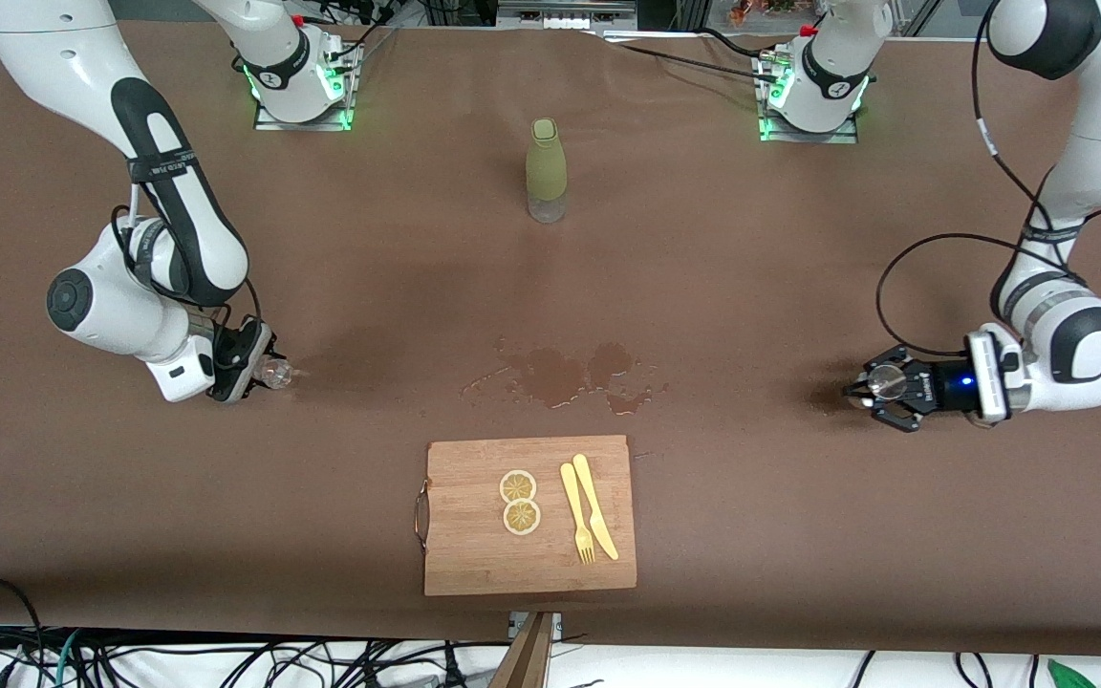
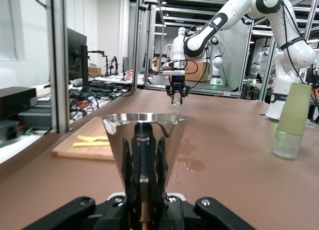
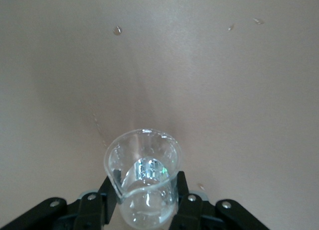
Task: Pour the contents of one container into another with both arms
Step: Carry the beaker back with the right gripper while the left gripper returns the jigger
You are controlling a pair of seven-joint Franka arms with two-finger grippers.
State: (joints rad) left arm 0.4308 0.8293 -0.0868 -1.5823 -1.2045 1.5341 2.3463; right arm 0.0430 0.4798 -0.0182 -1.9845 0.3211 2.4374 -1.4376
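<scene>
The right tool (image 1: 259,368) is closed on a small clear beaker (image 3: 143,172), gripped low on its sides with the spout rim uppermost; it hangs close over the tabletop (image 1: 369,277) at the right arm's end, and a little clear liquid appears to sit in the beaker's base. The left tool (image 1: 871,387) is closed around a shiny metal cup (image 2: 145,153), mouth up and level, low over the tabletop at the left arm's end. The two tools are well apart, with neither vessel tilted. Between them, on the tabletop, lies a wet puddle (image 1: 574,375) with scattered drops around it, which suggests some liquid has missed its target. Just on the front-camera side of the puddle is a wooden cutting board (image 1: 474,545) carrying two lemon slices (image 1: 519,502), a yellow fork (image 1: 576,511) and a yellow knife (image 1: 595,506). A green bottle (image 1: 546,170) stands upright midway between the two tools, toward the arm bases. Assessment: both vessels are held and apart, so no pour is under way; whether a pour is finished or yet to be made cannot be settled from this evidence.
</scene>
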